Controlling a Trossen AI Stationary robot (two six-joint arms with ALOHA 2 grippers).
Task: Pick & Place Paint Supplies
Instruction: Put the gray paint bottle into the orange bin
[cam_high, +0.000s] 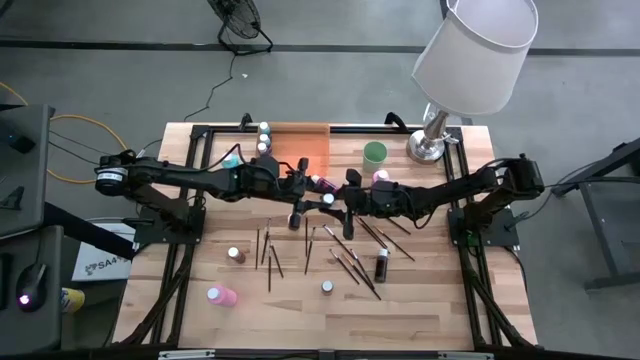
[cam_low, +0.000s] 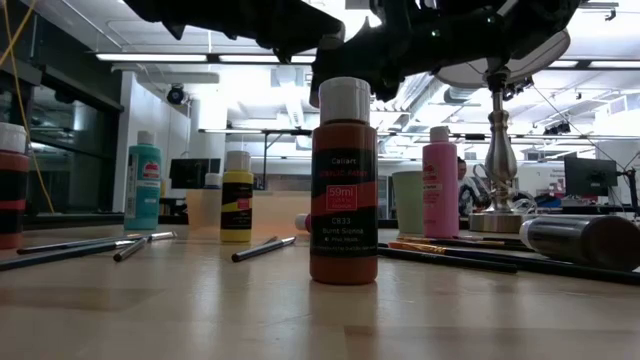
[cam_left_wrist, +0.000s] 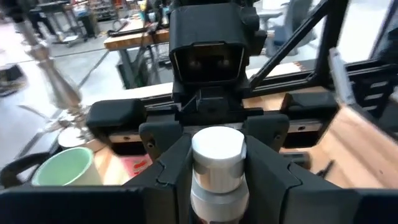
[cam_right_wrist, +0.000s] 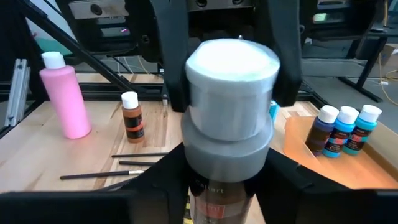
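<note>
Held bottle: a brown, white-capped paint bottle (cam_right_wrist: 231, 93) is hanging above the table, between both sets of jaws at once.
Left gripper (cam_left_wrist: 217, 186): its jaws are closing narrowly on the cap and neck, gripping them as far as I can judge.
Right gripper (cam_right_wrist: 224, 186): facing the left one, it is opening to let go of the bottle's body lower down (a mid-air handover, by the look of it).
Done: three blue-toned bottles (cam_right_wrist: 345, 127) are standing in the orange tray (cam_right_wrist: 298, 134), beyond the left jaws.
Left to do: a pink bottle (cam_right_wrist: 65, 99), a small brown bottle (cam_right_wrist: 132, 117) and several paintbrushes (cam_right_wrist: 124, 165) are lying loose on the table below and beside the jaws.
Progress: I am judging it under halfway.
</note>
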